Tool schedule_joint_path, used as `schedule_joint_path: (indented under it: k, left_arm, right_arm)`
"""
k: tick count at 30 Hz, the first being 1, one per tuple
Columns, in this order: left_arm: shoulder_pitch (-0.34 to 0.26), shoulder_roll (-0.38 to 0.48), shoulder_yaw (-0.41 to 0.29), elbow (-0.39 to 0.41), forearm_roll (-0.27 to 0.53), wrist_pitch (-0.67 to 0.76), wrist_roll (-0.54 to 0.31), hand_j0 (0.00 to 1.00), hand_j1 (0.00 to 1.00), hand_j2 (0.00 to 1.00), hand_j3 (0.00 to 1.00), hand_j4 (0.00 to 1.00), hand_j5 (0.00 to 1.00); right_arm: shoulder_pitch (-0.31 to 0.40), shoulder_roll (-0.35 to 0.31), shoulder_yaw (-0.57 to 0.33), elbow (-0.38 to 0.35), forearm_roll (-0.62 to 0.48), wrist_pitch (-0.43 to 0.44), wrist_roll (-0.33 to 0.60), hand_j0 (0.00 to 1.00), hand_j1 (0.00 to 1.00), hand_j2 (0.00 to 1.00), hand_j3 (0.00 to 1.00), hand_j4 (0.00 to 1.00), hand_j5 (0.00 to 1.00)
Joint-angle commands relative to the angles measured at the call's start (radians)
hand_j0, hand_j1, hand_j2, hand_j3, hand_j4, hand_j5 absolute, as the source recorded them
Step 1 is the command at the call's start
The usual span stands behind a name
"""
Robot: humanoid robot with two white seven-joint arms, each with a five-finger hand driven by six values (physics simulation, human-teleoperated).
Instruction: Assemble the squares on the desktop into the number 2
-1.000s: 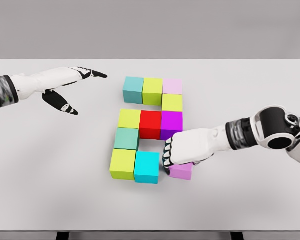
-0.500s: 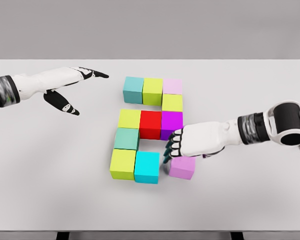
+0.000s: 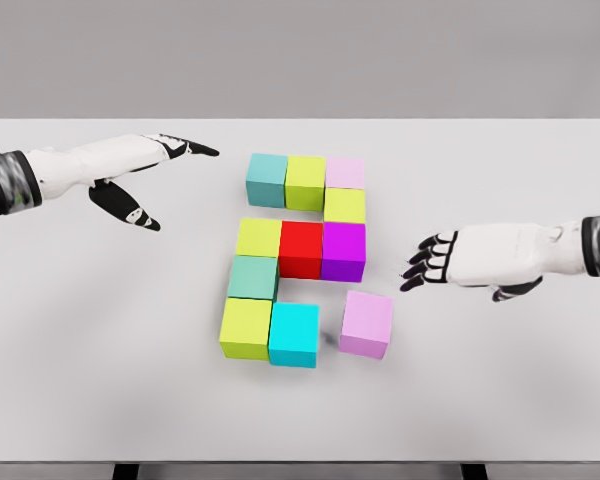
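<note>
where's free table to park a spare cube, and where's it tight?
Free: the table in front of the bottom row, the stretch left of the figure below the left hand, and the far right corner behind the right hand. Tight: the slit between the cyan cube and the light purple cube.

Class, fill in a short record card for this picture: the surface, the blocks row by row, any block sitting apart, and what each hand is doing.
Surface: white table
Top row: teal block, lime block, pale pink block
Below pale pink: yellow-green block
Middle row: yellow block, red block, purple block
Left column: green-teal block
Bottom row: lime-yellow block, cyan block
Apart: lilac block, a small gap from cyan, slightly turned
Left hand: open, upper left, holding nothing
Right hand: open, right of the blocks, touching none
</note>
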State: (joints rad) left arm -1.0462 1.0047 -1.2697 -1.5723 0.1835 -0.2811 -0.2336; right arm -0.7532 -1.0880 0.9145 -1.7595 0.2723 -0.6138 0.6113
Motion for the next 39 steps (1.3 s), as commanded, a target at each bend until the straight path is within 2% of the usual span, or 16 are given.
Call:
schedule_joint_path:
  k: [1, 6, 8, 10, 39]
  left_arm:
    - [0.002, 0.0, 0.001, 0.0, 0.004, 0.0, 0.0, 1.0, 1.0, 1.0, 1.0, 1.0, 1.0]
    - [0.0, -0.001, 0.001, 0.0, 0.004, 0.002, 0.0, 1.0, 1.0, 1.0, 1.0, 1.0, 1.0]
    - [0.0, -0.001, 0.001, 0.0, 0.004, 0.0, 0.0, 1.0, 1.0, 1.0, 1.0, 1.0, 1.0]
    - [0.0, -0.001, 0.001, 0.0, 0.004, 0.002, 0.0, 1.0, 1.0, 1.0, 1.0, 1.0, 1.0]
    - [0.002, -0.003, 0.001, 0.001, 0.002, 0.0, 0.0, 1.0, 1.0, 1.0, 1.0, 1.0, 1.0]
  right_arm:
    - [0.0, -0.04, -0.006, 0.0, -0.001, 0.003, 0.0, 1.0, 1.0, 1.0, 1.0, 1.0, 1.0]
    - [0.034, 0.003, 0.001, 0.0, 0.094, 0.003, 0.0, 1.0, 1.0, 1.0, 1.0, 1.0, 1.0]
    - [0.041, 0.057, 0.003, 0.005, 0.134, 0.003, 0.0, 1.0, 1.0, 1.0, 1.0, 1.0, 1.0]
    - [0.054, 0.082, 0.009, 0.005, 0.154, 0.003, 0.0, 1.0, 1.0, 1.0, 1.0, 1.0, 1.0]
    - [0.044, 0.117, 0.047, -0.001, 0.154, 0.003, 0.0, 1.0, 1.0, 1.0, 1.0, 1.0, 1.0]
